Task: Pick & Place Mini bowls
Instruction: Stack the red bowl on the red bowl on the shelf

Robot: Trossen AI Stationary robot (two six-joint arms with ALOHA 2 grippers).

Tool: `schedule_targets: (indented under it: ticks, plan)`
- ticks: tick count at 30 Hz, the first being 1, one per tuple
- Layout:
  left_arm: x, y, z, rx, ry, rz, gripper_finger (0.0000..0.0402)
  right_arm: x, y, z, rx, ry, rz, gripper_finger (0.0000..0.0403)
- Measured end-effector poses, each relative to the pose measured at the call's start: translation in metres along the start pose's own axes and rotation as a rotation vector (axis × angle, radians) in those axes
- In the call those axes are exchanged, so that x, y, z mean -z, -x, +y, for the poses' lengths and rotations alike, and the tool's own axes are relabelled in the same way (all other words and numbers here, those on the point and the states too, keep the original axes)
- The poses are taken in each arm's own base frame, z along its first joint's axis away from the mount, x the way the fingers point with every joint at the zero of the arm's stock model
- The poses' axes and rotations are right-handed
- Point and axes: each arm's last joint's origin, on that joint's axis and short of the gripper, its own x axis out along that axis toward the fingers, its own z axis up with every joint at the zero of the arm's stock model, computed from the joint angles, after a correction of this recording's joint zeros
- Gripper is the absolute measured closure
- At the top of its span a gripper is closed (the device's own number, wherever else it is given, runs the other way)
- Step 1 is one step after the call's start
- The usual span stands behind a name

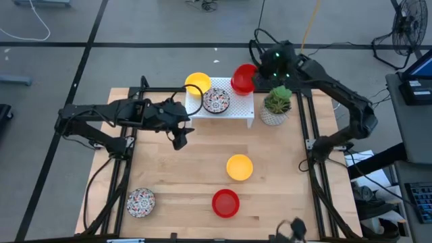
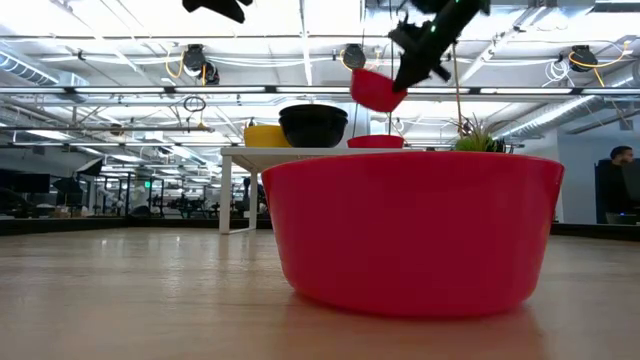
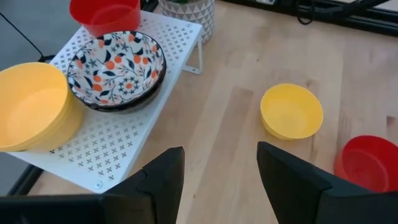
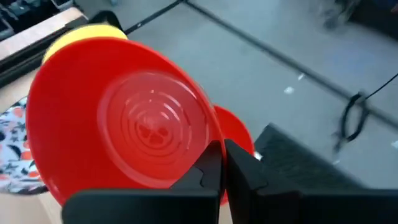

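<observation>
Right jaws (image 4: 222, 163) clamped on red bowl (image 4: 124, 118) rim, above rack (image 1: 236, 108)

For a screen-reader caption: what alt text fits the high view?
Seen from above, the right gripper holds a red bowl over the white rack, which carries yellow bowls and a mosaic bowl. The left gripper hovers open over the wooden table.
</observation>
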Motion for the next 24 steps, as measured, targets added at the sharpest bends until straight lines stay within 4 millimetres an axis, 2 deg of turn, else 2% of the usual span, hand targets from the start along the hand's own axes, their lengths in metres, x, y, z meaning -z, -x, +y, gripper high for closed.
schedule_targets:
  ticks: [5, 9, 14, 24]
  plan:
    - [0.002, 0.000, 0.000, -0.003, -0.004, 0.020, 0.0197, 0.001, -0.032, -0.020, -0.044, -0.121, 0.042, 0.0403]
    - [0.003, 0.000, 0.001, -0.005, 0.016, 0.027, 0.0197, 0.003, -0.048, -0.025, -0.053, -0.131, 0.062, 0.0403]
    - [0.003, 0.000, -0.001, -0.002, 0.012, 0.029, 0.0197, 0.004, -0.047, -0.029, 0.028, -0.111, 0.060, 0.0403]
    - [0.003, 0.000, -0.001, 0.001, 0.013, 0.029, 0.0197, 0.010, -0.048, -0.027, 0.027, -0.078, 0.126, 0.0403]
